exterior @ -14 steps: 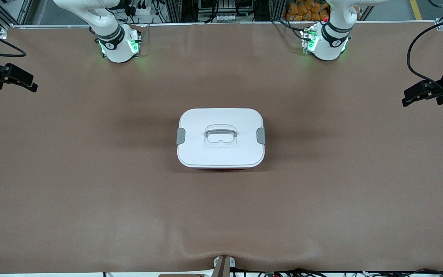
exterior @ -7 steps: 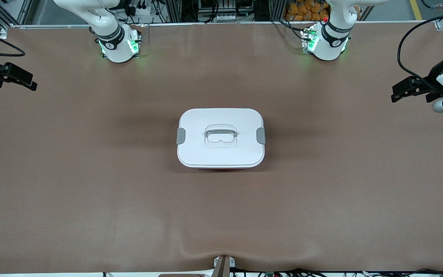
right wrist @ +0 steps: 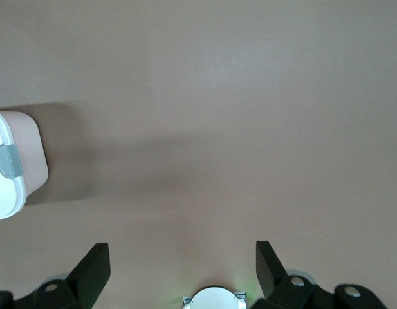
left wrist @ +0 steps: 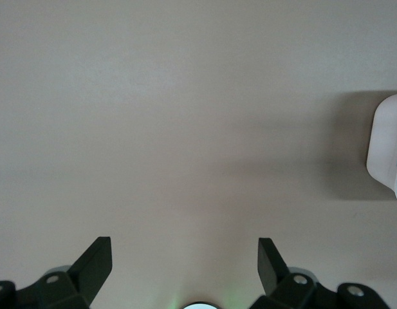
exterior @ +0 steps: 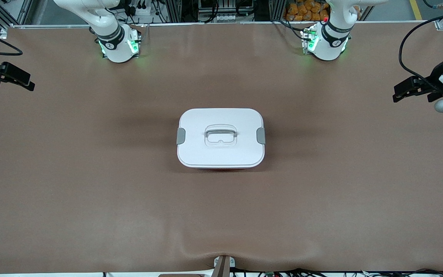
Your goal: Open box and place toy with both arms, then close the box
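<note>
The box [exterior: 220, 137] stands at the table's middle with its white lid on and both grey side clips [exterior: 260, 135] against the lid. It also shows at the edge of the left wrist view [left wrist: 386, 149] and of the right wrist view [right wrist: 11, 168]. The toy is out of view. My left gripper [exterior: 403, 91] is open and empty over the left arm's end of the table, fingers [left wrist: 95, 259] wide apart. My right gripper [exterior: 24, 82] is open and empty over the right arm's end, fingers [right wrist: 94, 265] wide apart. Both are well away from the box.
A brown mat [exterior: 129, 200] covers the whole table. The arm bases [exterior: 118, 45] stand along the edge farthest from the front camera. A small bracket [exterior: 223, 263] sits at the nearest edge.
My left gripper has shifted a little toward the box and toward the bases' side. My right gripper has drifted slightly outward. The box has not moved.
</note>
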Controlling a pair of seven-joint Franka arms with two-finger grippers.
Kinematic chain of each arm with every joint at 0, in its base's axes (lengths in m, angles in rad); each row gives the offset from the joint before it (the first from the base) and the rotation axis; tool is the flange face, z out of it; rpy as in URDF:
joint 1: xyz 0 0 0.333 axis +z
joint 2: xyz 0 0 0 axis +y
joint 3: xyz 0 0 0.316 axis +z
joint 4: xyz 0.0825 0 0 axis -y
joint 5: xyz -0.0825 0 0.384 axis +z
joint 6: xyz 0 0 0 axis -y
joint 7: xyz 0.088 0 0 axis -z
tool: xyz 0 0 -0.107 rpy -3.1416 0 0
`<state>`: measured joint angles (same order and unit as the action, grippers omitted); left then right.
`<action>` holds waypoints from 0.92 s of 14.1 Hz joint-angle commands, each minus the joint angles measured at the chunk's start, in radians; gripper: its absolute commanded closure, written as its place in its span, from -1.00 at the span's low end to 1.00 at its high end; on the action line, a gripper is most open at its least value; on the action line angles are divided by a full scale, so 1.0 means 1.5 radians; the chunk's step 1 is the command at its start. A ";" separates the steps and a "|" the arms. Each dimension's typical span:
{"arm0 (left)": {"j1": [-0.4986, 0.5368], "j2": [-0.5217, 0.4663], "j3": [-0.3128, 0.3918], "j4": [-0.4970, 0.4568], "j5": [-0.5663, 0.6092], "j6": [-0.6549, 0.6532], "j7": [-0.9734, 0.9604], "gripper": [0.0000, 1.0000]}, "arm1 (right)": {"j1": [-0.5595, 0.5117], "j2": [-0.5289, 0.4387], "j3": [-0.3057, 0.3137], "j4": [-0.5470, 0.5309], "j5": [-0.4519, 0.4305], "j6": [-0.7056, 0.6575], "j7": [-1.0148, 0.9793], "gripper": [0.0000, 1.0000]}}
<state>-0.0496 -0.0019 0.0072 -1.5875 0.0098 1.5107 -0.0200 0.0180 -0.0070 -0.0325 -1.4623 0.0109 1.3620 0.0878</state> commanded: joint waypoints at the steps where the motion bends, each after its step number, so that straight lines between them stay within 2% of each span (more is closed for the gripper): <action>1: 0.004 0.003 0.001 0.019 -0.010 -0.014 0.002 -1.00 | -0.021 -0.009 0.007 -0.005 0.002 0.003 -0.022 -1.00; 13: 0.012 0.004 0.002 0.021 -0.012 -0.012 0.001 -1.00 | -0.023 -0.009 0.008 -0.005 0.000 0.005 -0.028 -1.00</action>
<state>-0.0402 -0.0019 0.0139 -1.5785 0.0097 1.5107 -0.0202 0.0057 -0.0070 -0.0343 -1.4623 0.0101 1.3650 0.0631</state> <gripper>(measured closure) 0.000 0.000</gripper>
